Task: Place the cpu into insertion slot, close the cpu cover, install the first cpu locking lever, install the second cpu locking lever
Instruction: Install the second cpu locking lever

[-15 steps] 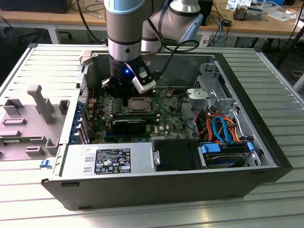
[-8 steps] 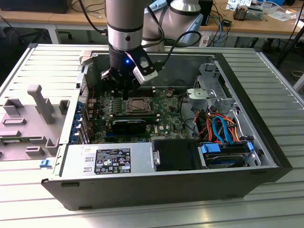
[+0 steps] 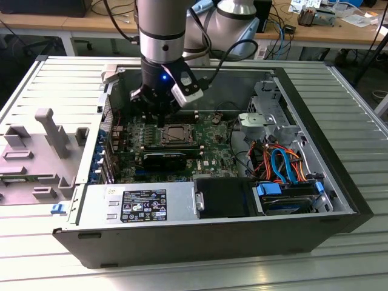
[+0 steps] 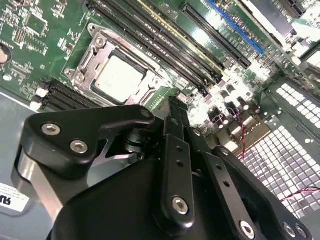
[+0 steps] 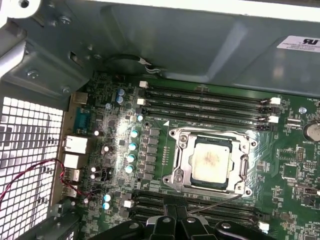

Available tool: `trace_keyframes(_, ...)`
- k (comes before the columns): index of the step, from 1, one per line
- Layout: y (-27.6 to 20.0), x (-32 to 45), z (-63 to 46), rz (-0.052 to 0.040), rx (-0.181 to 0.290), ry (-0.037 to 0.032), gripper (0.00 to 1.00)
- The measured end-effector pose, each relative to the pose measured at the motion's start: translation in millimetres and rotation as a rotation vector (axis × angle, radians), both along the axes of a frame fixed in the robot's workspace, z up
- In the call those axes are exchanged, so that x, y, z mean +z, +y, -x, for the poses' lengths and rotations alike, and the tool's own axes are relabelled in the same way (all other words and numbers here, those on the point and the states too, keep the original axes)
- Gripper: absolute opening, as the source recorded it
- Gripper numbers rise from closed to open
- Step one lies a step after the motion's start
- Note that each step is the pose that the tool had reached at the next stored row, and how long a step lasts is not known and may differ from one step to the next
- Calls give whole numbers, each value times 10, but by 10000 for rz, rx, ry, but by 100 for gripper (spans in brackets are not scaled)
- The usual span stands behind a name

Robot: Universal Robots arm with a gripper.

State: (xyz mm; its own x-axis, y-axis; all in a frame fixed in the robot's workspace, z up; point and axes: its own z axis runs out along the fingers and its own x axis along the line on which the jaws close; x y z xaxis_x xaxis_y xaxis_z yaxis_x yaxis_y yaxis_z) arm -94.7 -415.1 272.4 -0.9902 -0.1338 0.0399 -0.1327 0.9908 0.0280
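1. First wrist view: black gripper (image 5: 177, 223) at bottom centre of frame, fingers meeting at the tips, holding nothing I can make out.
2. Just above it, a thin bright metal locking lever (image 5: 212, 204) runs slantwise along the socket's lower edge, its free end nearest the fingertips.
3. Beyond that, the cpu (image 5: 211, 161), flat square dull-silver chip, sits in the socket, framed by the cpu cover (image 5: 181, 159), thin silver windowed frame, lying flat over it.
4. Exterior view: gripper (image 3: 159, 118) hangs over the green motherboard (image 3: 212, 154), socket just to its lower right.
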Motion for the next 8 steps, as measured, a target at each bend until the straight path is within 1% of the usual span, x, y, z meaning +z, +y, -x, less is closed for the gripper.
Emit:
trace_keyframes(3,0,-11,-20,103,-85,1,11)
trace_keyframes(8,0,-79,-129,137,-188,1,11)
